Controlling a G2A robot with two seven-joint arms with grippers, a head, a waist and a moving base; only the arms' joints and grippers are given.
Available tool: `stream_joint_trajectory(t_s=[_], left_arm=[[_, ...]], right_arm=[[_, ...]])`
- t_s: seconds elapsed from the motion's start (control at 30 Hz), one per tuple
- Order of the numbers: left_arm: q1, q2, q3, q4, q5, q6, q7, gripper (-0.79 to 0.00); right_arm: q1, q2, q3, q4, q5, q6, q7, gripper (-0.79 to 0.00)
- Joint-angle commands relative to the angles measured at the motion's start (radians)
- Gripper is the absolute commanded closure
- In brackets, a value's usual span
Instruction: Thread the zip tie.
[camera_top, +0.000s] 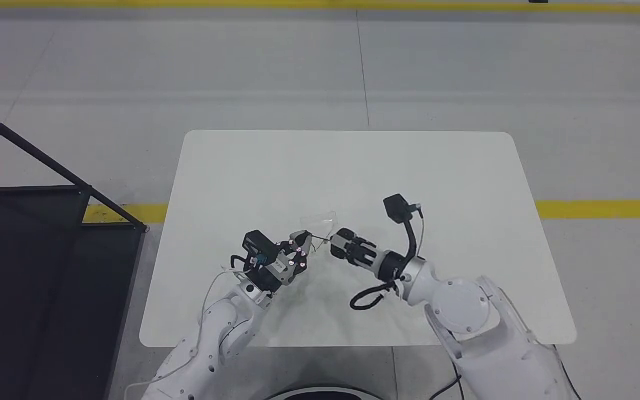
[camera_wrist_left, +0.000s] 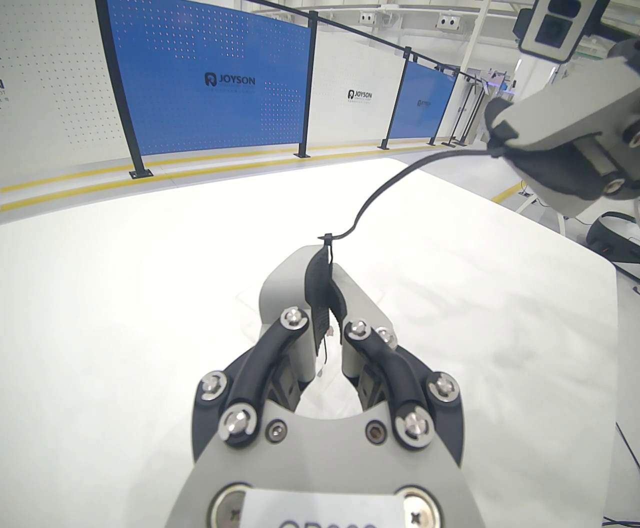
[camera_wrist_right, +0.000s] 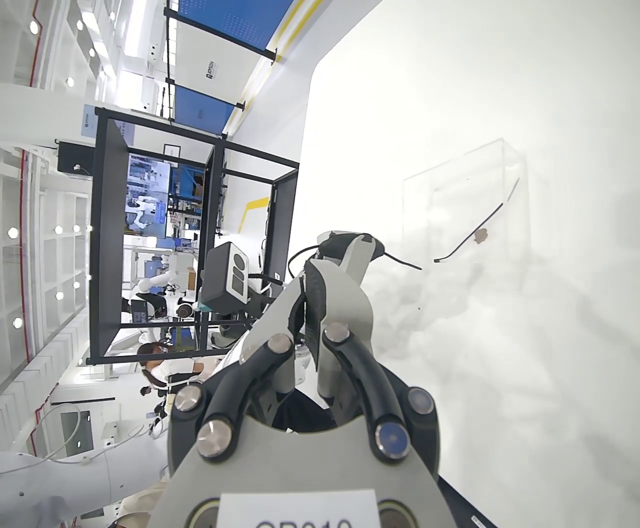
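A black zip tie hangs in the air between both grippers, well above the white table. My left gripper is shut on it just below its small square head. The strap curves up from the head to my right gripper, which is shut on the other end. In the right wrist view a short tail sticks out past the left gripper. From above, the left gripper and right gripper face each other closely near the table's middle, with the zip tie between them.
A clear plastic box stands on the table just beyond the grippers, with another black strap at it. It also shows from above as a faint clear box. A dark framed panel stands off the table's left side.
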Motion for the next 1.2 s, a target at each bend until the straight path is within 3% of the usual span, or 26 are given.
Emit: stream_joint_trajectory(t_s=[0.0,0.57,0.97,1.17], left_arm=[[0.000,0.000,0.000,0.000,0.000,0.000,0.000,0.000],[0.016,-0.007,-0.013,-0.016,-0.015,0.039,0.039,0.000],[0.017,-0.009,0.001,-0.011,0.054,0.031,0.056,0.000],[0.016,-0.010,-0.005,-0.005,0.046,0.026,0.051,0.000]], right_arm=[[0.009,-0.002,-0.006,0.009,-0.007,0.025,0.003,0.000],[0.011,-0.005,-0.017,0.013,-0.076,0.136,-0.001,0.000],[0.023,-0.014,-0.038,0.019,-0.072,0.114,-0.011,0.000],[-0.017,-0.012,0.011,0.013,0.006,0.005,-0.025,0.000]])
